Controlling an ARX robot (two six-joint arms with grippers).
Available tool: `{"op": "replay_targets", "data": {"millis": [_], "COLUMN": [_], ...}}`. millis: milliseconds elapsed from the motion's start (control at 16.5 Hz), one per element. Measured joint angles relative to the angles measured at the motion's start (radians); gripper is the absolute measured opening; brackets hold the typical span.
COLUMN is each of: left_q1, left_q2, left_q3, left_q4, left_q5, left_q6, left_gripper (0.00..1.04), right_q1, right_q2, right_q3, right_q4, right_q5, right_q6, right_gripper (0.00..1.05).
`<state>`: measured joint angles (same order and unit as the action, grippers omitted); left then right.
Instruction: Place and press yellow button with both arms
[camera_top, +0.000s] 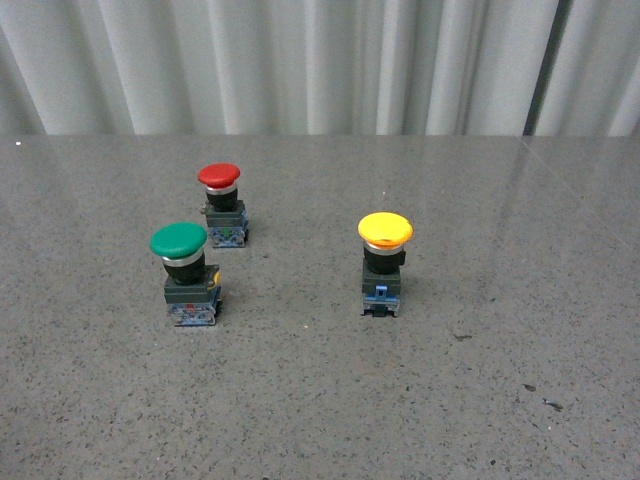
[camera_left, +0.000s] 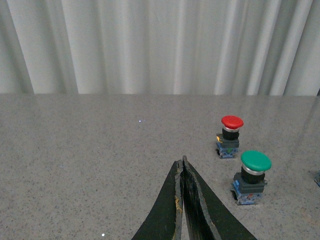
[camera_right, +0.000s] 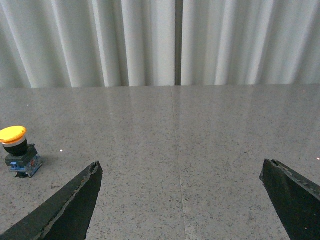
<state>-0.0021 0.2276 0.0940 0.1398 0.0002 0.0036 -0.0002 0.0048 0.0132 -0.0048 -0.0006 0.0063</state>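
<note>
Three buttons stand apart: one yellow button (camera_top: 384, 262) (upright), one green button (camera_top: 185, 272) at its 9 o'clock, one red button (camera_top: 221, 203) at 10; left gripper (camera_left: 183, 165) seems pinched together, right gripper (camera_right: 180, 166) gapes wide.

You'll find the yellow button (camera_top: 383, 262) a little right of centre in the front view, about halfway down the frame. It stands upright and free on its blue contact-block base, with the black cylindrical body above and the round yellow mushroom cap sitting level on top, glossy under the light. The right wrist view shows you the same button (camera_right: 17, 150), again upright, well apart from the right gripper (camera_right: 180, 170), whose two thin black fingers (camera_right: 75, 205) are spread wide. In the left wrist view you see the left gripper (camera_left: 183, 165) with its black fingers pressed together at the tips, holding nothing between them.
</note>
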Motion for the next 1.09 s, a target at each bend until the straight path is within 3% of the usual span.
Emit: {"op": "replay_targets", "data": {"millis": [182,242,788,1091], "left_q1": [0.000,0.000,0.000,0.000], "left_q2": [-0.044,-0.137,-0.218,-0.218], "left_q3": [-0.031,-0.038,-0.079,-0.079], "left_q4": [-0.036,-0.145,-0.145,-0.145], "left_q5": [0.000,0.000,0.000,0.000], "left_q6": [0.000,0.000,0.000,-0.002], "left_gripper": [0.02,0.02,0.02,0.42], "right_q1": [0.000,0.000,0.000,0.000], "right_q2": [0.000,0.000,0.000,0.000], "right_q3": [0.000,0.000,0.000,0.000], "right_q4": [0.000,0.000,0.000,0.000], "right_q5": [0.000,0.000,0.000,0.000], "right_q6": [0.000,0.000,0.000,0.000], "right_gripper": [0.98,0.98,0.98,0.98]}}
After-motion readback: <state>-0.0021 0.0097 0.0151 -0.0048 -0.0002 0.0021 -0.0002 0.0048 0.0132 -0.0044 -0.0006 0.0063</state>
